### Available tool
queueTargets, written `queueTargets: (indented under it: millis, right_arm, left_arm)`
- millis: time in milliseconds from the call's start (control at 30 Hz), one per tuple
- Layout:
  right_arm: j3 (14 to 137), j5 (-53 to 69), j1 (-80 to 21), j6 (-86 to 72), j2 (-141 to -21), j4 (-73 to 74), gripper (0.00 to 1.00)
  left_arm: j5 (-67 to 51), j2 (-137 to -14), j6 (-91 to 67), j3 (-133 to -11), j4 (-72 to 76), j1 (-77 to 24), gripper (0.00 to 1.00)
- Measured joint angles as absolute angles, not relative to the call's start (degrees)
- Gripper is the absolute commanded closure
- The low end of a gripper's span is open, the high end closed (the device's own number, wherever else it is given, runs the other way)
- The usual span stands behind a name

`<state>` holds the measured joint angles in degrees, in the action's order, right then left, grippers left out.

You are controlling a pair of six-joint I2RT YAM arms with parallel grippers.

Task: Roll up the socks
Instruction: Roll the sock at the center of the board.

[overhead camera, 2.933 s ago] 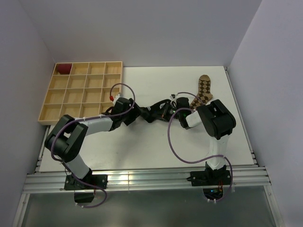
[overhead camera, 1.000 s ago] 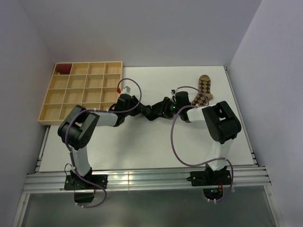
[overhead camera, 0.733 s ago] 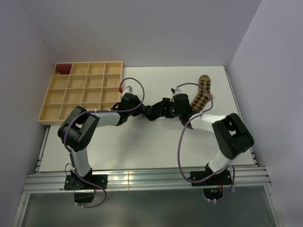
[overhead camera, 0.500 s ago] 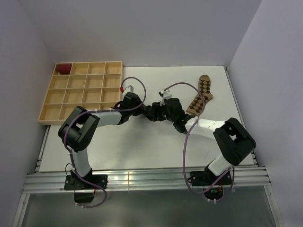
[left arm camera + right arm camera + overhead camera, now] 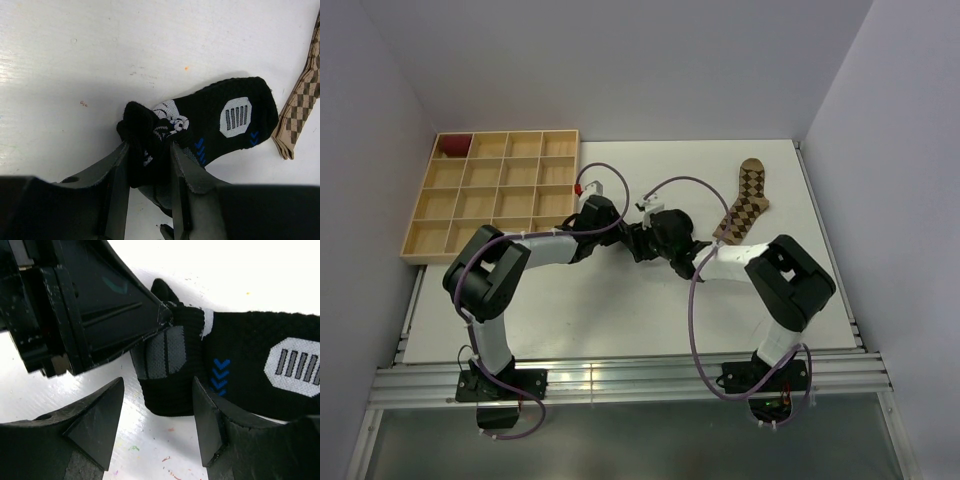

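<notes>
The black sock with blue and grey-white patches lies on the white table, one end bunched into a roll. My left gripper is shut on that rolled end. My right gripper stands open, its fingers either side of the roll's near edge, apart from the black sock. In the top view both grippers meet at mid-table, the left gripper and the right gripper covering most of the black sock. The tan argyle sock lies flat to the right, and its edge shows in the left wrist view.
A wooden compartment tray sits at the far left, with a small dark red bundle in its far left corner cell. Grey walls close in the table on the left, back and right.
My right gripper has turned almost in place by the black sock's rolled end, and its jaws have opened wider. The left gripper has closed on the rolled end.
</notes>
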<state>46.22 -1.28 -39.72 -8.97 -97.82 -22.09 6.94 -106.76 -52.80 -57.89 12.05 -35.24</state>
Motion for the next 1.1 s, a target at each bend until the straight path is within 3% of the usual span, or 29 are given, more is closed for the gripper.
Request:
queueTargets:
  millis: [200,300,433,533,567,867,1100]
  right_arm:
    - [49.04,-2.52,-39.92,-8.71,-100.44,-20.75,0.44]
    - [50.5,-3.55,-39.94,-8.91,-101.78,-19.49,0.56]
    - [52.47,-3.92,-39.99,-10.46,-102.37,-16.84,1.0]
    - [52.9,-3.07,-39.68,-13.19,-102.37,-15.81,1.0]
    - [52.88,-2.2,-39.27,-14.15,-102.37,-15.7,1.0]
    - [49.58,20.71,-28.21,-28.71,-103.92,-21.67,1.0]
    - [51.59,32.86,-22.74,-35.68,-108.88,-24.4,1.0]
  left_arm:
    - [7.03,-106.74,-53.06,-57.89,11.88,-35.24,0.68]
    - [7.42,-106.65,-53.47,-57.89,11.64,-35.24,0.66]
    - [7.9,-106.28,-55.05,-57.34,11.66,-35.18,0.63]
    - [8.29,-105.12,-56.97,-55.79,11.77,-35.07,0.55]
    - [8.4,-104.73,-57.76,-55.27,11.77,-35.05,0.48]
    - [8.38,-100.9,-62.87,-51.44,10.35,-35.27,0.15]
    - [7.29,-97.58,-62.63,-48.82,9.82,-35.55,0.11]
